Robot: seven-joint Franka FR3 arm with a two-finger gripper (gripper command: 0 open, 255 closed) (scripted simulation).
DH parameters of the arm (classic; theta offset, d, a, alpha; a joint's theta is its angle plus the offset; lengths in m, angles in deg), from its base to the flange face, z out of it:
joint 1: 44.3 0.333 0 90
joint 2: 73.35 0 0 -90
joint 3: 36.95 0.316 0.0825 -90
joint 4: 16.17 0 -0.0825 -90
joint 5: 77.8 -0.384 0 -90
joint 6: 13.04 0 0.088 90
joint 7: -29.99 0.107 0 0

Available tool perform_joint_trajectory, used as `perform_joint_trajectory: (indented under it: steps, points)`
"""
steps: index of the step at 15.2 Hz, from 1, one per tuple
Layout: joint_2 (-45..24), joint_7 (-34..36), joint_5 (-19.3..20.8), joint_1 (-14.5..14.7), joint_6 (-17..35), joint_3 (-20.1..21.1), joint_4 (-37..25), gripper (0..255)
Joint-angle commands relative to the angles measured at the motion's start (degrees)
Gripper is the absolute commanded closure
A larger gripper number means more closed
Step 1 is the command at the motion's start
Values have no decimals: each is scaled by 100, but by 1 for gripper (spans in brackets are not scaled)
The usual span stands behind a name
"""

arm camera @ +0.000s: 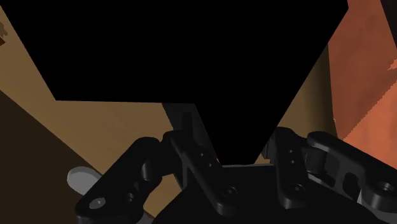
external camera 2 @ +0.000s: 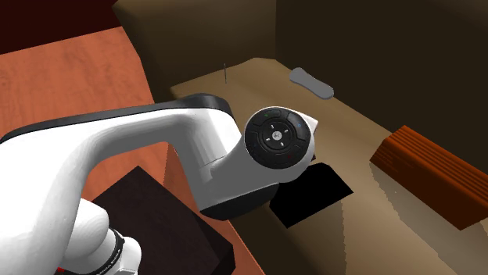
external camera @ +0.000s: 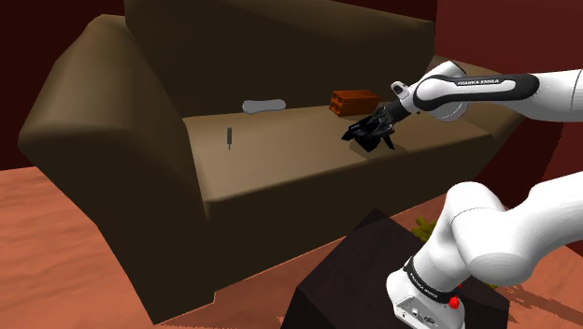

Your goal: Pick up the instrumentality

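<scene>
A flat, pure black thing (external camera: pixel 353 135) lies on the brown sofa's seat (external camera: pixel 280 168) toward the shoulder view's right. My gripper (external camera: pixel 374 131) is right down at it, reaching in from the right. In the second exterior view the black thing (external camera 2: pixel 313 191) shows as a dark four-sided patch under the white wrist, which hides the hand. Along the gripper (arm camera: pixel 232 130), the black thing (arm camera: pixel 203 51) spreads wide ahead and its near corner runs in between the two fingers. They stand apart, open, with the left finger (arm camera: pixel 184 137) at the thing's edge.
On the same seat are a red-brown brick-like block (external camera: pixel 353 101) just behind the gripper, a pale grey oblong object (external camera: pixel 263 106) near the backrest, and a small dark upright tool (external camera: pixel 229 136) farther left. The dark stand (external camera: pixel 355 280) sits on a reddish wooden floor.
</scene>
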Motion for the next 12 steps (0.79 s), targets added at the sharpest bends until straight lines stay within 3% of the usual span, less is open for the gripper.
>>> perform_joint_trajectory:
  steps: [1, 8, 12]
  points:
    - [-6, -5, 0, 8, 10, -14, 3, 255]
    - [-9, 4, -2, 7, 16, -3, 10, 255]
    - [93, 102, -21, -126, -299, 266, -158, 255]
